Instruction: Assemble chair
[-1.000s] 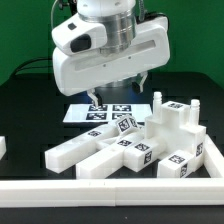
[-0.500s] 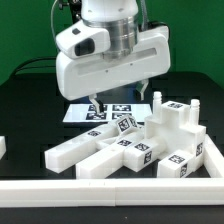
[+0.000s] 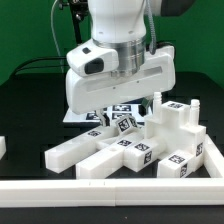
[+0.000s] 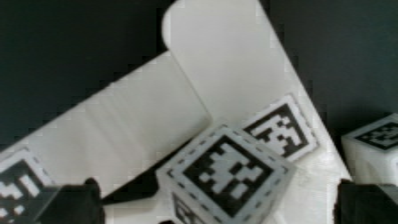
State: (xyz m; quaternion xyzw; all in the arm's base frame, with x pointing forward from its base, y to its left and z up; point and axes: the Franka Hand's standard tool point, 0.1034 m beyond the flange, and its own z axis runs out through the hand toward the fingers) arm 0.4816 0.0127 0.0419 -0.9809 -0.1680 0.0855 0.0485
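The gripper (image 3: 124, 112) hung with jaws apart and empty above the chair (image 3: 150, 145) pieces: smooth white blocky plastic bars (image 3: 75, 152) and tagged cubes (image 3: 126, 124) heaped on the matte black worktop (image 3: 30, 110).

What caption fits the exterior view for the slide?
Open hand hovers low over jumbled white tagged chair parts on a black table.
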